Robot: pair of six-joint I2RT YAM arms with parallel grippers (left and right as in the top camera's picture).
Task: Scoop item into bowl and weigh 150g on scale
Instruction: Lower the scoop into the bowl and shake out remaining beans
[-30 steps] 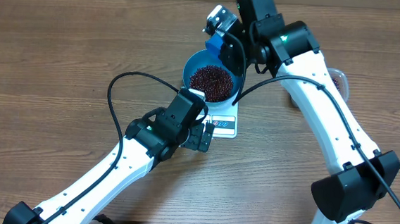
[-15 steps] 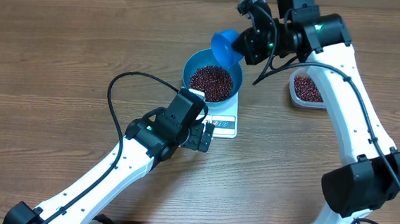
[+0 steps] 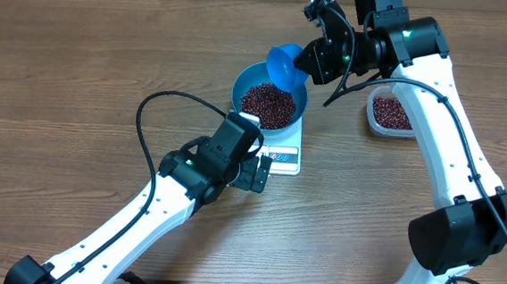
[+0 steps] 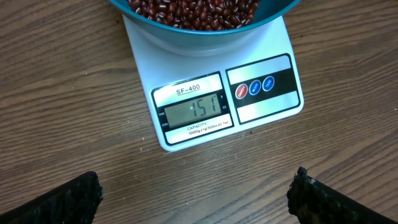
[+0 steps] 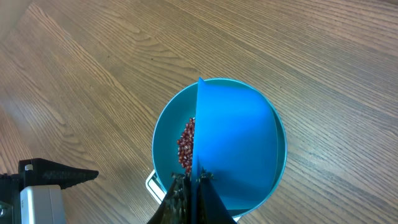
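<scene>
While the bowl (image 3: 238,87) stands on the far part of the scale (image 3: 286,159), a heap of dark red-brown beans (image 3: 268,104) fills its bottom. The scale sits near the middle of the table (image 3: 80,67), with its display (image 4: 193,111) and three round buttons (image 4: 255,87) along the near edge, clear of the bowl. In the left wrist view the display reads 151.

The right end effector (image 5: 194,193) is pressed together on the handle of a small blue scoop (image 3: 284,65). It holds the scoop in the air over the far right rim of the bowl. The scoop is tipped, with its open mouth turned toward the bowl. From the right wrist view the scoop's blue body covers most of the bowl, and only a narrow strip of beans shows along its left side.

The left end effector (image 4: 196,193) hovers just near of the scale, above the bare wood. Its two dark fingers (image 4: 65,199) are spread wide, one at each lower corner of its own view, and they grip nothing. They touch neither the scale nor the bowl.

To the right of the bowl, well apart from the scale, a clear tub (image 3: 370,122) rests on the table. It holds more of the same beans and is partly hidden by the right arm.
</scene>
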